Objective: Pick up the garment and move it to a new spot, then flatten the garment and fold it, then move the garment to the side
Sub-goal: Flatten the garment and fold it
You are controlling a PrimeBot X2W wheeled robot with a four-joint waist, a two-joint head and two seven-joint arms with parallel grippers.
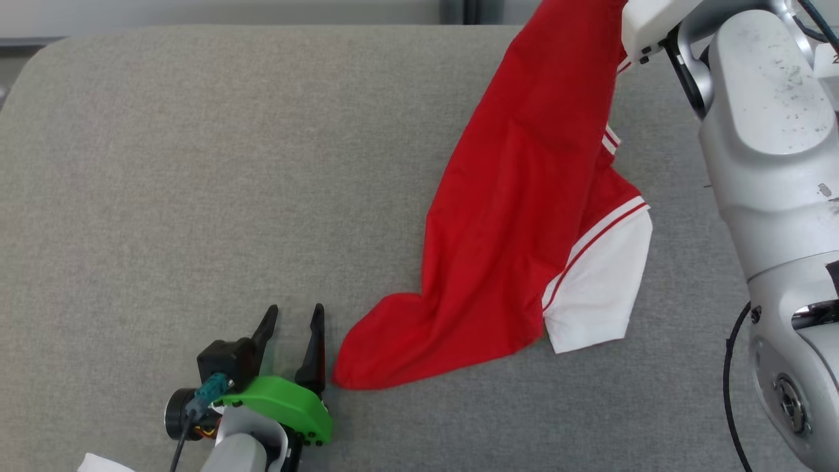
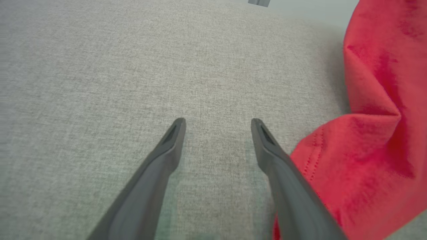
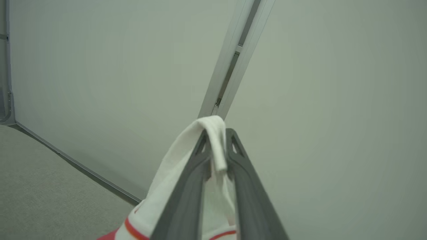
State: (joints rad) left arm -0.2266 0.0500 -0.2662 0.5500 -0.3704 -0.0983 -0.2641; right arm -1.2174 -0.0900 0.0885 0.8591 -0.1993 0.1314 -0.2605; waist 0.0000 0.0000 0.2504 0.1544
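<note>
- Two grippers over a grey fabric-covered surface (image 1: 196, 164), one to each side of a red garment (image 1: 511, 229).
- Right gripper (image 3: 217, 133), in its wrist view: fingers drawn tight together, clamped on a fold of the garment's white cloth (image 3: 166, 186), with a white loop curling over the fingertips and a red stripe lower on the cloth.
- Behind that gripper: a pale wall (image 3: 333, 100), a slanted metal rail (image 3: 237, 50) and a wedge of the grey surface (image 3: 33, 183) at the lower left.
- In the head view: the pale right arm (image 1: 767, 131) along the right edge, its wrist end at the top; the fingers themselves out of frame there, past the top edge.
- Garment on the right half of the surface: upper end lifted to the top right under the right wrist, body slanting down and left, lower part lying on the surface.
- White sleeve (image 1: 596, 282) with red-and-white trim, spread flat on the garment's right side.
- Left gripper (image 1: 295, 308) at the lower left, low over the surface: fingers apart, nothing between them.
- Red hem corner just beside that gripper's right finger; touching or not, cannot tell.
- Left wrist view: the same parted gripper (image 2: 217, 120) over bare grey surface (image 2: 133, 66), bunched red garment (image 2: 367, 150) with a stitched hem along the right finger's outer side.
- Green housing (image 1: 282, 400) on the left wrist, behind the fingers.
</note>
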